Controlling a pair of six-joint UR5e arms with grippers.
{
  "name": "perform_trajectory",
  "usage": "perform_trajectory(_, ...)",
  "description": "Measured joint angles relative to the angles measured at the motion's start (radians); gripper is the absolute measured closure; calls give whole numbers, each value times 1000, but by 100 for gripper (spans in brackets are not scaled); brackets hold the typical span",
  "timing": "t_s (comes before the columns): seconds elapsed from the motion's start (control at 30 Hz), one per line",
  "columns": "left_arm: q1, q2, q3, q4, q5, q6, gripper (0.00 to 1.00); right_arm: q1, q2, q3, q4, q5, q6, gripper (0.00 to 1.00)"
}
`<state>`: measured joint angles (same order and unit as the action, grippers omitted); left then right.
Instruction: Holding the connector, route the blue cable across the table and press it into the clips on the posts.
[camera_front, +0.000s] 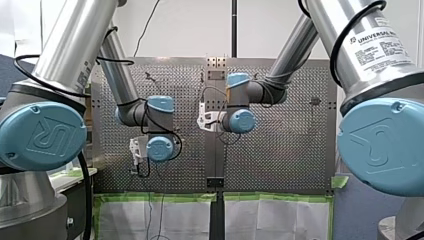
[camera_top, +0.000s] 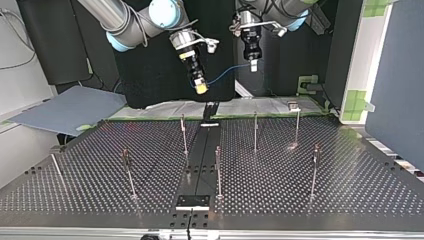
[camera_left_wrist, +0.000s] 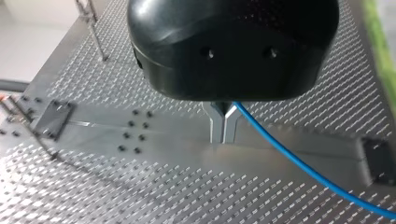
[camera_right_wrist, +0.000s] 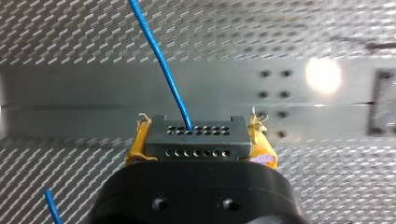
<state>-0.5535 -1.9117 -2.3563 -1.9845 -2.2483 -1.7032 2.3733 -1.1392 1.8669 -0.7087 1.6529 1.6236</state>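
Perforated metal bench (camera_top: 350, 190) before a black backdrop (camera_top: 150, 80) bears seven thin metal posts (camera_top: 218, 165); my right hand (camera_right_wrist: 199, 135) clamps the dark drilled connector (camera_right_wrist: 196, 142), my left hand (camera_left_wrist: 223, 128) pinches the blue cable (camera_left_wrist: 289, 157).

Thin posts (camera_top: 218, 170) stud the table (camera_top: 350, 180); its centre strip (camera_top: 199, 157) lies open.
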Motion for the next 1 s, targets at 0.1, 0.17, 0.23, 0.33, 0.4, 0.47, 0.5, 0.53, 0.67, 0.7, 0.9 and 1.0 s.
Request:
perform_trajectory(0.1, 11, 25, 21, -26, -25, 8, 100, -1, -27, -27, 9, -27, 26, 100)
perform_trajectory(0.17, 18, 43, 37, -43, -43, 13, 100, 0, -45, -45, 10, -44, 40, 100)
perform_trajectory(0.23, 23, 57, 49, -58, -57, 15, 100, 2, -61, -61, 11, -55, 48, 100)
perform_trajectory(0.33, 32, 85, 69, -85, -85, 14, 100, 3, -76, -81, 12, -62, 51, 100)
perform_trajectory(0.4, 37, 104, 82, -104, -104, 13, 100, 4, -74, -87, 13, -63, 52, 100)
perform_trajectory(0.47, 44, 123, 95, -124, -123, 12, 100, 4, -67, -92, 13, -65, 52, 100)
perform_trajectory(0.5, 48, 131, 100, -131, -131, 12, 100, 4, -64, -93, 14, -66, 52, 100)
perform_trajectory(0.53, 52, 139, 105, -139, -139, 12, 100, 5, -60, -96, 15, -67, 53, 100)
perform_trajectory(0.67, 73, 175, 130, -175, -169, 15, 100, 4, -46, -110, 25, -69, 53, 100)
perform_trajectory(0.7, 77, 183, 135, -183, -173, 16, 100, 4, -43, -115, 28, -70, 53, 100)
perform_trajectory(0.9, 104, 236, 160, -236, -168, 23, 100, 8, -33, -159, 67, -92, 53, 100)
perform_trajectory(1.0, 110, 262, 163, -262, -162, 24, 100, 14, -31, -183, 91, -107, 53, 100)
